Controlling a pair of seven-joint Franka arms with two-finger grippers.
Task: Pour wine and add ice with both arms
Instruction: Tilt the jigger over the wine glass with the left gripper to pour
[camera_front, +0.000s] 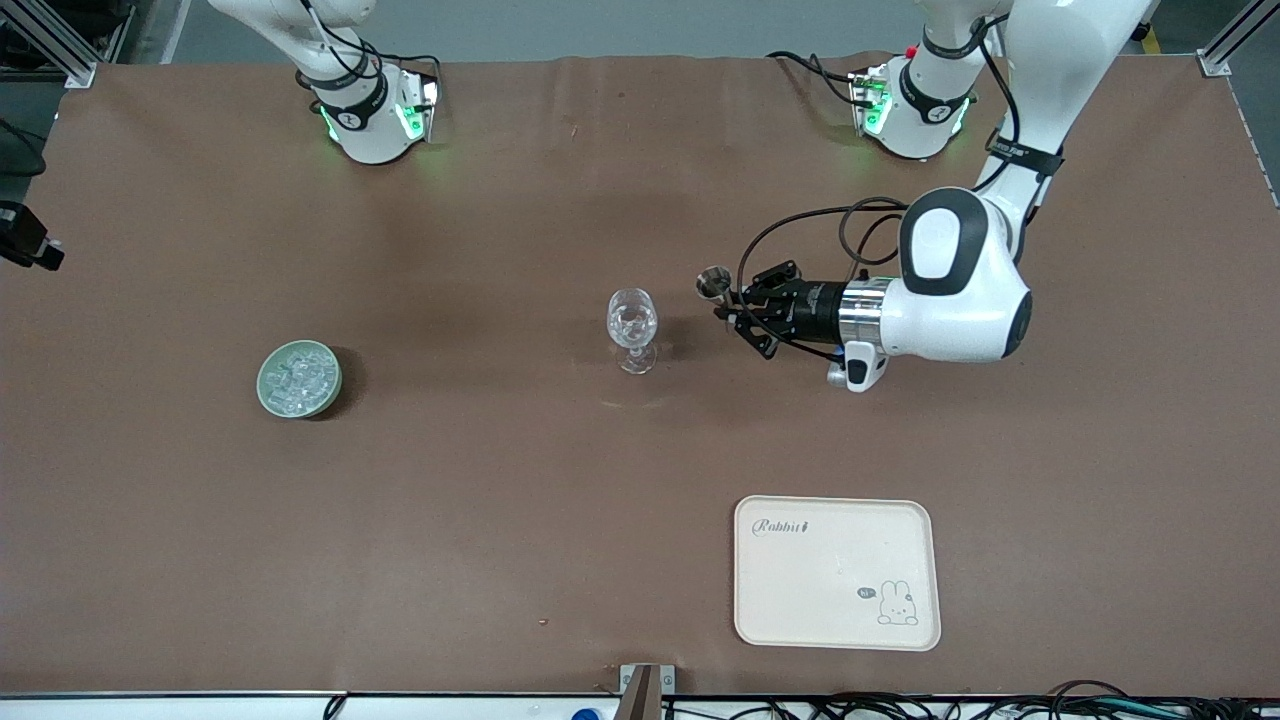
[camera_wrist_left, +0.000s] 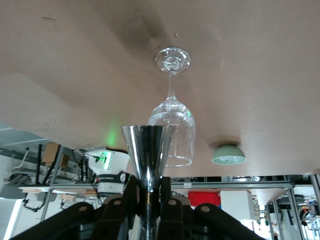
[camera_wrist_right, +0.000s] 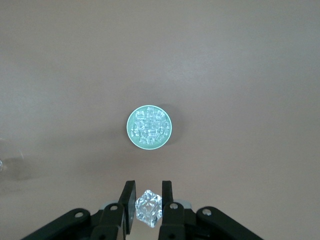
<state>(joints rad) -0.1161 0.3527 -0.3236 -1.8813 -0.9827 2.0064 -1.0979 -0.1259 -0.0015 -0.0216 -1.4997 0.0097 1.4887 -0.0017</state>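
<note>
Ice cube (camera_wrist_right: 149, 208) in right gripper (camera_wrist_right: 148, 200); left gripper (camera_front: 733, 305) holds jigger (camera_front: 712, 284).

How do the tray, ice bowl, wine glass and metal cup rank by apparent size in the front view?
1. Tray
2. Ice bowl
3. Wine glass
4. Metal cup, held raised by the left gripper, so only roughly comparable.

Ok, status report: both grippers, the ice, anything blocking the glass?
Left gripper shut on metal jigger, beside wine glass. Right gripper shut on ice cube, high over green ice bowl. Nothing blocking the glass.
</note>
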